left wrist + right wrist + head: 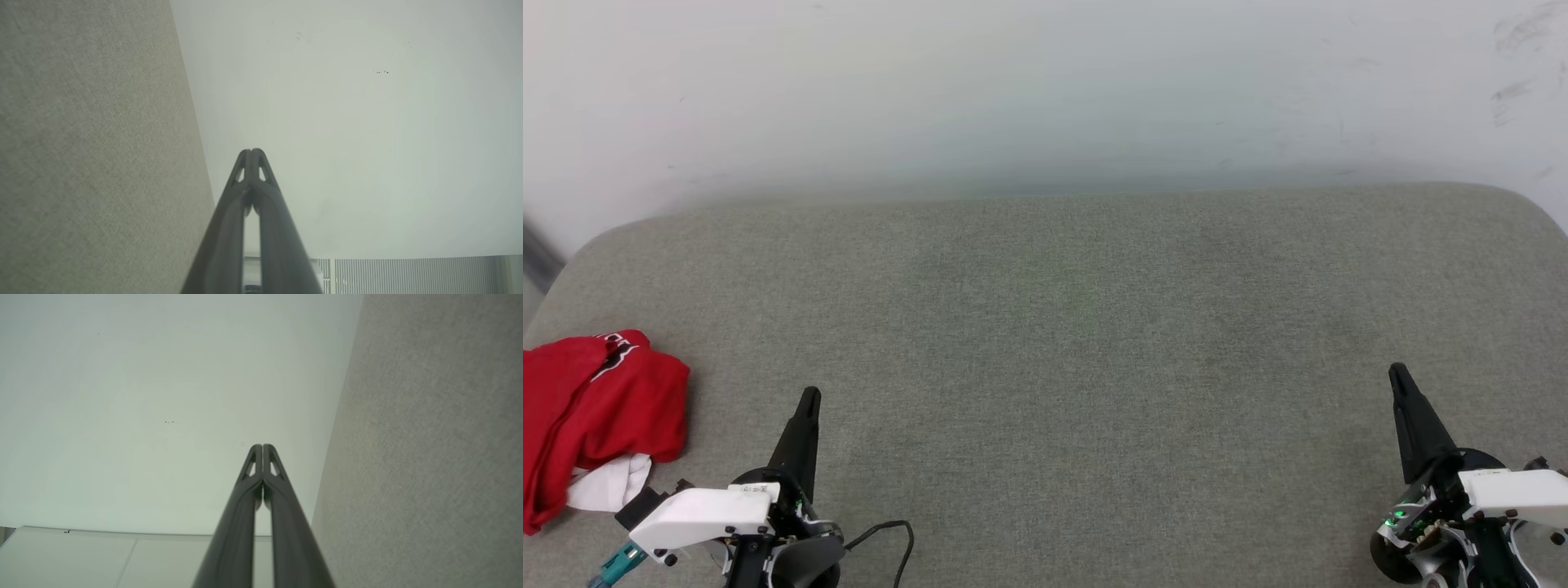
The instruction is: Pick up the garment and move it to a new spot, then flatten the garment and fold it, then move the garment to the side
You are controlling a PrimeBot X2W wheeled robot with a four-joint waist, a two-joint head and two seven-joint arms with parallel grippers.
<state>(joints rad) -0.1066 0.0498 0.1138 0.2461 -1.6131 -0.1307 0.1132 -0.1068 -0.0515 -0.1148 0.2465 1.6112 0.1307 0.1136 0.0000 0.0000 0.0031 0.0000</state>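
Garment (596,416) lies at the far left edge of the head view, a crumpled bright red heap of soft fabric, folds bunched and rounded. A white section pokes out at its lower side, and a black-and-white printed logo shows near its top. It rests on the upholstered surface (1062,327), a grey-green woven cloth with a fine, even, slightly nubby weave and rounded far corners. My left end effector (809,400) sits at lower left, just beside the garment's right edge and not touching it. Its two long dark fingers taper to a single narrow point, pressed together and holding nothing. A white moulded housing covers the wrist behind it, and a thin black cable (894,531) loops out beside it over the fabric. My right end effector (1398,376) is at lower right, well apart from the garment. It has the same matte dark wedge shape, closed and empty, with a small green light glowing in the wrist hardware. In the left wrist view, the left end effector (252,153) shows both fingertips meeting, with small triangular cut-outs just below the tips. The woven surface runs along one side and a smooth pale wall (367,122) lies beyond. In the right wrist view, the right end effector (262,448) has its tips shut flush in the same way.
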